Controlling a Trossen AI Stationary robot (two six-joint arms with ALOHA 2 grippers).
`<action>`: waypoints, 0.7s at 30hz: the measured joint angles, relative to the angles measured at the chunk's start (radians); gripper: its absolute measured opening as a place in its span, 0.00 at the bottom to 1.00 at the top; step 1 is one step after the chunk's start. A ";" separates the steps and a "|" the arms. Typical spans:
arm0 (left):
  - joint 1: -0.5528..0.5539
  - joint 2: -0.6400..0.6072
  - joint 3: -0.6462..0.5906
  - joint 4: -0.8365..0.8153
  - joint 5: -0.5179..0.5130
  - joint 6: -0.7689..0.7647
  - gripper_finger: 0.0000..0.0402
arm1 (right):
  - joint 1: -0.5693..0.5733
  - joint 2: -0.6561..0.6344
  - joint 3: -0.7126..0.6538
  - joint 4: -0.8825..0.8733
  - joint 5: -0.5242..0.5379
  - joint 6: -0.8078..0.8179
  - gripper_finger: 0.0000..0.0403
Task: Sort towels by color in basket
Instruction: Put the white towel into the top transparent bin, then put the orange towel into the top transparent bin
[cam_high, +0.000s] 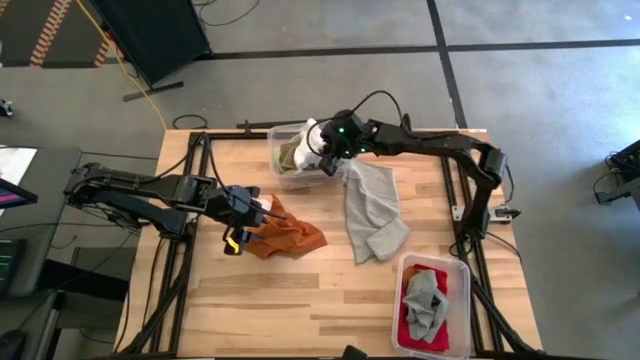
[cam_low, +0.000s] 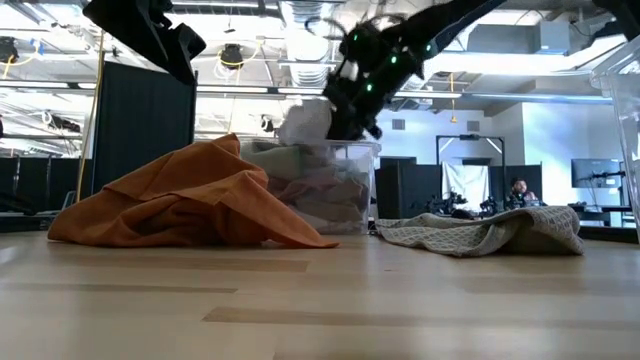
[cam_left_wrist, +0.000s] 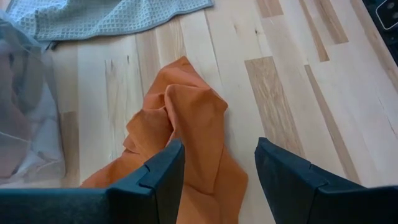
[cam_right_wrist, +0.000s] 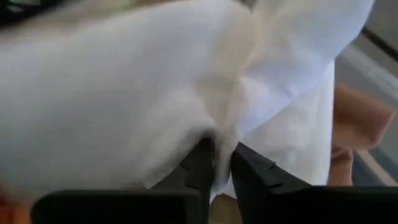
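We see the right gripper (cam_right_wrist: 222, 163) pinched together on a white towel (cam_right_wrist: 124, 93), holding it over the clear bin (cam_high: 290, 178) of mixed towels directly below it. The left gripper (cam_left_wrist: 217, 171) hovers with its fingers apart well above the orange towel (cam_high: 285, 237), which lies crumpled on the counter (cam_high: 300, 300). A grey-green towel (cam_high: 372, 210) lies flat beside the right gripper.

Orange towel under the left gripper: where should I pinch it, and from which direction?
Pinch the raised fold ridge of the orange towel, coming straight down from above. The open left gripper hovers well above the crumpled cloth, and the ridge stands proud of the table.
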 joint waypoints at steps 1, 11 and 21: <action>0.000 0.000 0.000 0.000 0.000 0.000 0.47 | 0.005 -0.015 0.000 0.000 0.001 0.000 0.24; 0.000 0.000 0.000 0.000 0.004 -0.011 0.47 | 0.052 -0.143 0.000 0.000 0.072 0.002 0.44; 0.000 0.000 0.000 0.002 0.003 -0.004 0.47 | 0.117 -0.126 0.003 0.182 0.077 -0.066 0.44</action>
